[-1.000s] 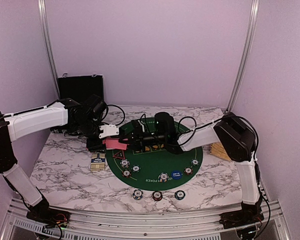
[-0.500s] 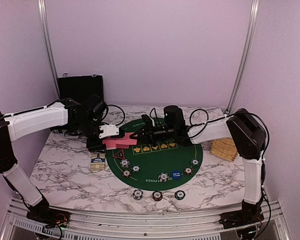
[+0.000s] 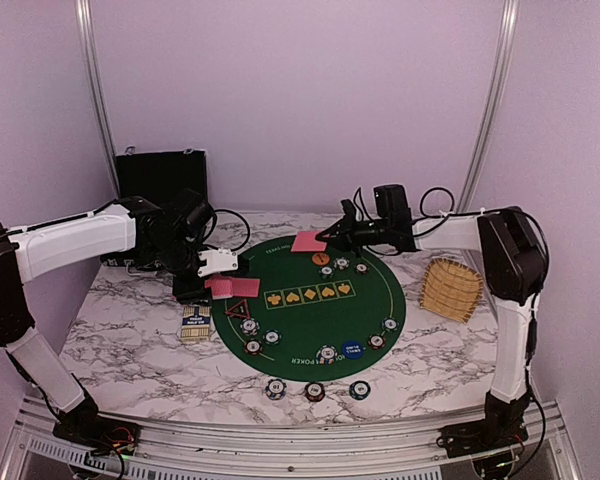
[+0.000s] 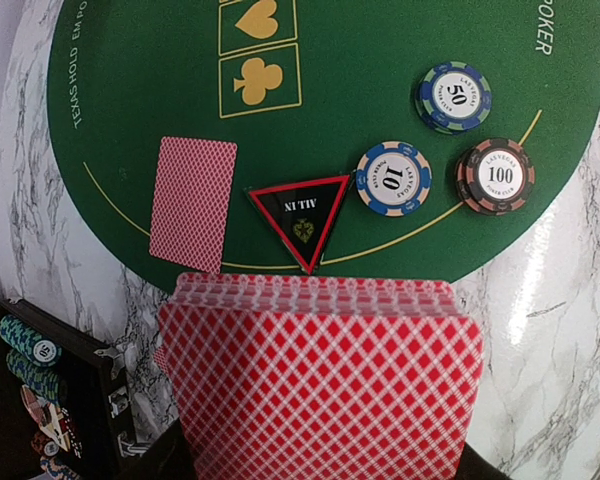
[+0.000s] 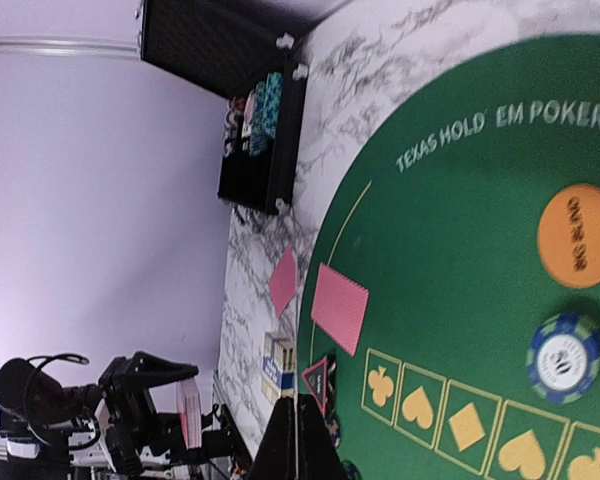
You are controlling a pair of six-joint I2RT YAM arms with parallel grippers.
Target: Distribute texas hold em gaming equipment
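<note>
At 6 o'clock, on the marble table (image 3: pixel 130 340) just off the green felt mat (image 3: pixel 310 315), three poker chips (image 3: pixel 314 390) are laid in a row. On the mat's near rim a blue button disc (image 3: pixel 351 349) is set beside one chip, and two more chips are placed toward 4 o'clock. At 8 o'clock three marked chips (image 4: pixel 394 178), reading 10, 50 and 100, are grouped.

A red-rimmed black triangle (image 4: pixel 303 215) printed ALL IN is found at 9 o'clock on the mat, between the 10 chip and a face-down card (image 4: pixel 192 203). Just outside the mat there, a card box (image 3: pixel 196 322) is laid flat; its contents cannot be told.

The left gripper (image 3: pixel 218 275) is closed on a fanned deck of red-backed cards (image 4: pixel 320 390), held over the 9 o'clock edge. A tan slatted wooden object (image 3: pixel 452 288) is seen off the mat at 3 o'clock.

At 12 o'clock an orange button disc (image 5: pixel 578 235) and three far chips (image 3: pixel 341 264) are laid on the felt. The right gripper (image 3: pixel 332 236) is clamped fully down on a single red-backed card (image 3: pixel 308 241) at the mat's far rim.

Farthest, at 10 o'clock, a black case (image 3: pixel 161 175) is stood open with its lid upright, and stored chips (image 5: pixel 255 110) are packed on edge in rows in its tray.
</note>
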